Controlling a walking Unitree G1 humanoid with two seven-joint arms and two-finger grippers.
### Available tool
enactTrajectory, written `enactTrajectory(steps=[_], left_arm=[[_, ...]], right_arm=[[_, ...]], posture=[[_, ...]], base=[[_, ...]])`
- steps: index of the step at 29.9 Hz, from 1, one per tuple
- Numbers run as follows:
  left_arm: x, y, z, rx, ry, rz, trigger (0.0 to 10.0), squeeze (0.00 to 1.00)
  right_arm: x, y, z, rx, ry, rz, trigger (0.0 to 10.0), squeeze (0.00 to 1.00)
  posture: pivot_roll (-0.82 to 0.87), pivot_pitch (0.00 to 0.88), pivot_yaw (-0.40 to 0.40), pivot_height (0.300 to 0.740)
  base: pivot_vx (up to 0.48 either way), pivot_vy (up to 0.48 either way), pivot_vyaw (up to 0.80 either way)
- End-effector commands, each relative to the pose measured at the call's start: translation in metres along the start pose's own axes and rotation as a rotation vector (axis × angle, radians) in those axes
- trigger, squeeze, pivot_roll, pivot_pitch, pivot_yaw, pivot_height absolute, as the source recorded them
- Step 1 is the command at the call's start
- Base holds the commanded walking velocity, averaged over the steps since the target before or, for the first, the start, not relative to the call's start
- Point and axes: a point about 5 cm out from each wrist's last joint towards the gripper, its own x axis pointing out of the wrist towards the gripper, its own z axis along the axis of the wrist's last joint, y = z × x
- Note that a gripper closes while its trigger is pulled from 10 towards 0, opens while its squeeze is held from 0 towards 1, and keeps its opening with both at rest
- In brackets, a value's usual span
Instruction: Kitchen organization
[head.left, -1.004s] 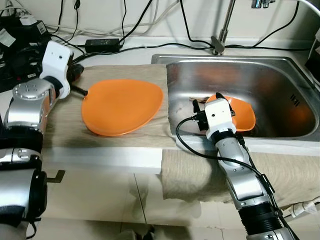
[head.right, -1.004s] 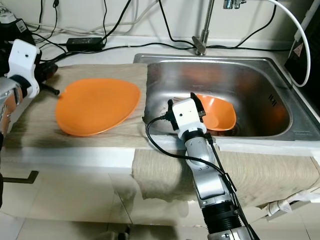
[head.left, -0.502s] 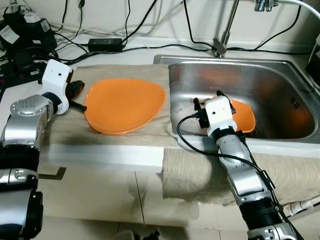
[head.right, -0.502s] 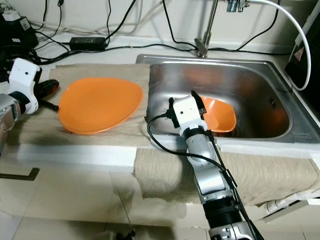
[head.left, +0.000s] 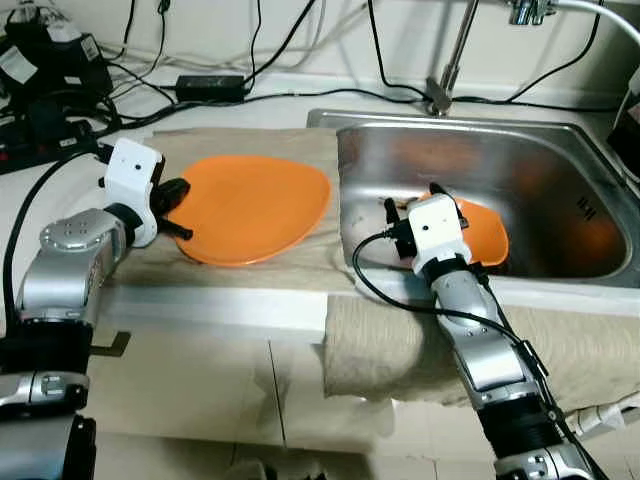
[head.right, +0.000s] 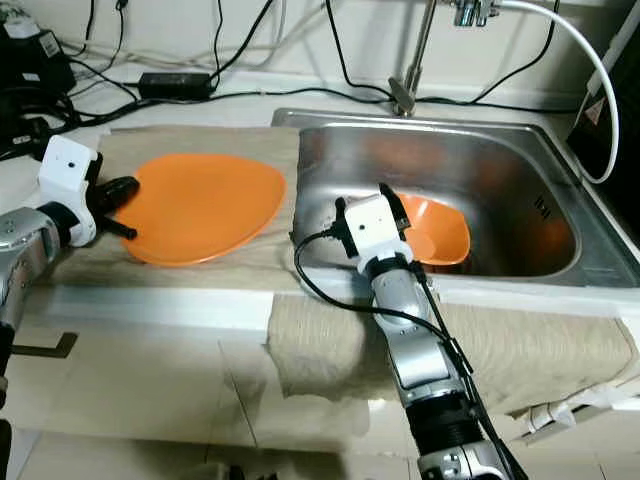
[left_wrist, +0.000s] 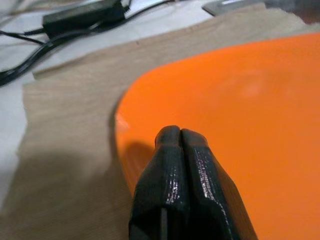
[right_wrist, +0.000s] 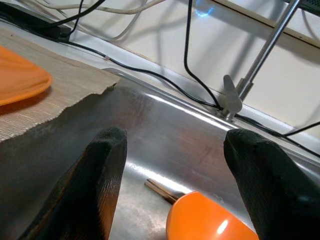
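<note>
Both end effectors (head.left: 172, 205) (right_wrist: 172, 165) at plate (head.left: 255, 205) / sink (head.left: 600, 160) edges

An orange plate (head.left: 250, 207) — wide, shallow, glossy — lies flat on the beige cloth (head.left: 300, 255), at nine o'clock from the steel sink (head.left: 560, 180). An orange bowl (head.left: 480, 228) sits inside the sink — at its front, slightly tilted.
</note>
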Motion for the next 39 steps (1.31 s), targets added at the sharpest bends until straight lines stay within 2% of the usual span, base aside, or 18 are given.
enactTrajectory(steps=[1,11,20,24,25,28,29,30,31,37,38,39], left_arm=[[-0.002,-0.001,0.001,-0.001,-0.003,0.001,10.0,0.0],[-0.006,-0.004,-0.013,-0.011,0.055,0.004,10.0,0.0],[-0.002,-0.015,-0.036,-0.033,0.122,-0.028,10.0,0.0],[-0.002,-0.016,-0.04,-0.039,0.135,-0.032,10.0,0.0],[-0.002,-0.019,-0.048,-0.044,0.157,-0.038,10.0,0.0],[-0.002,-0.021,-0.052,-0.05,0.167,-0.042,10.0,0.0],[-0.001,-0.021,-0.056,-0.052,0.174,-0.043,10.0,0.0],[-0.001,-0.021,-0.056,-0.052,0.174,-0.043,10.0,0.0],[-0.001,-0.021,-0.06,-0.046,0.186,-0.042,10.0,0.0],[0.0,-0.022,-0.062,-0.043,0.187,-0.049,10.0,0.0],[0.001,-0.023,-0.061,-0.042,0.184,-0.053,10.0,0.0],[0.001,-0.023,-0.061,-0.042,0.184,-0.053,10.0,0.0]], right_arm=[[0.002,-0.002,0.0,0.001,-0.002,-0.001,10.0,0.0],[0.003,-0.001,0.0,0.001,-0.002,0.01,10.0,0.0],[0.003,-0.003,-0.001,0.006,0.002,0.007,10.0,0.0],[0.003,-0.004,-0.001,0.007,0.005,0.005,10.0,0.0],[0.003,-0.005,-0.002,0.023,0.013,-0.001,10.0,0.0],[0.006,-0.006,-0.001,0.068,0.026,-0.009,10.0,0.0],[0.011,-0.009,0.002,0.15,0.038,-0.015,10.0,0.0],[0.011,-0.009,0.002,0.15,0.038,-0.015,10.0,0.0],[0.019,-0.011,0.009,0.247,0.039,0.001,10.0,0.0],[0.035,-0.014,0.032,0.353,-0.005,0.066,10.0,0.0],[0.041,-0.012,0.043,0.424,-0.029,0.103,10.0,0.0],[0.041,-0.012,0.043,0.424,-0.029,0.103,10.0,0.0]], posture=[[0.07,0.0,0.0,0.74],[0.09,0.003,-0.01,0.74],[0.07,0.013,-0.011,0.74],[0.07,0.015,-0.011,0.74],[0.07,0.019,-0.011,0.74],[0.07,0.021,-0.011,0.74],[0.07,0.021,-0.011,0.74],[0.07,0.021,-0.011,0.74],[0.07,0.024,-0.012,0.74],[0.07,0.023,-0.013,0.74],[0.07,0.022,-0.013,0.74],[0.07,0.022,-0.013,0.74]], base=[[0.0,0.0,0.0],[0.0,0.0,0.0],[0.0,0.0,0.0],[0.0,0.0,0.0],[0.0,0.0,0.0],[0.0,0.0,0.0],[0.0,0.0,0.0],[0.0,0.0,0.0],[0.0,0.0,0.0],[0.0,0.0,0.0],[0.0,0.0,0.0],[0.0,0.0,0.0]])
